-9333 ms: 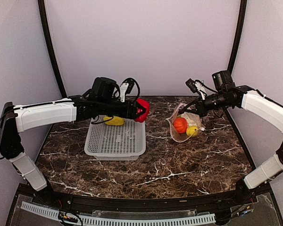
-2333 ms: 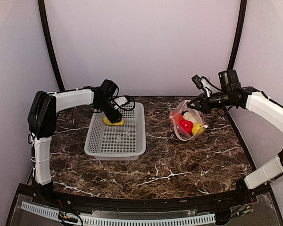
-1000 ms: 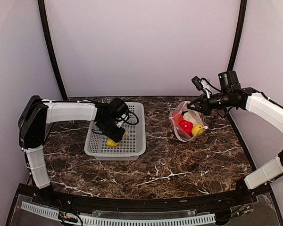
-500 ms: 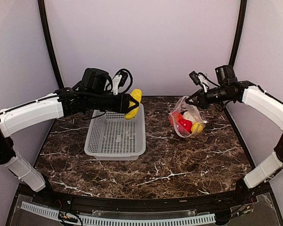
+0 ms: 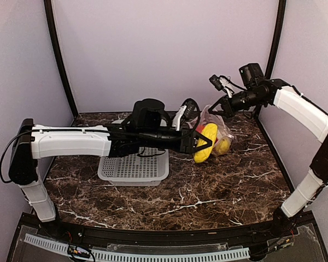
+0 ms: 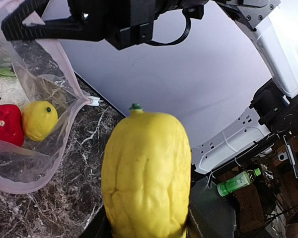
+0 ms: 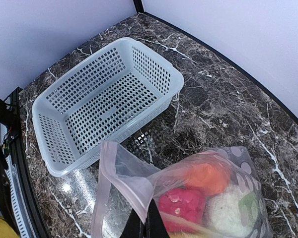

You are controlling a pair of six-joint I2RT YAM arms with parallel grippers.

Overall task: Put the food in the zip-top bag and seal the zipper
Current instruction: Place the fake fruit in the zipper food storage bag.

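1. Food in transit: the left gripper (image 5: 200,143) is clamped on a yellow piece (image 5: 206,150) at centre right of the top view, just in front of the bag (image 5: 223,130).
2. The right gripper (image 5: 214,105), its jaws pinched shut on the bag's upper lip, holds the mouth lifted. The zipper (image 6: 65,67) runs unsealed along that lip, at upper left of the left wrist view.
3. Bag contents, lower right of the right wrist view: red piece (image 7: 181,203), orange piece (image 7: 208,176), whitish piece (image 7: 228,208). The left wrist view adds a small yellow piece (image 6: 39,120).
4. The basket (image 7: 181,82), upper left of the right wrist view, shows no food.
5. Step in hand, as judged: insertion of the held piece. Its long axis should line up with the mouth and pass beneath the raised lip. Release should come only well inside, so that it cannot roll back out. The film looks floppy, so the right gripper's pinch should hold steady.
6. Sealing is not yet begun.
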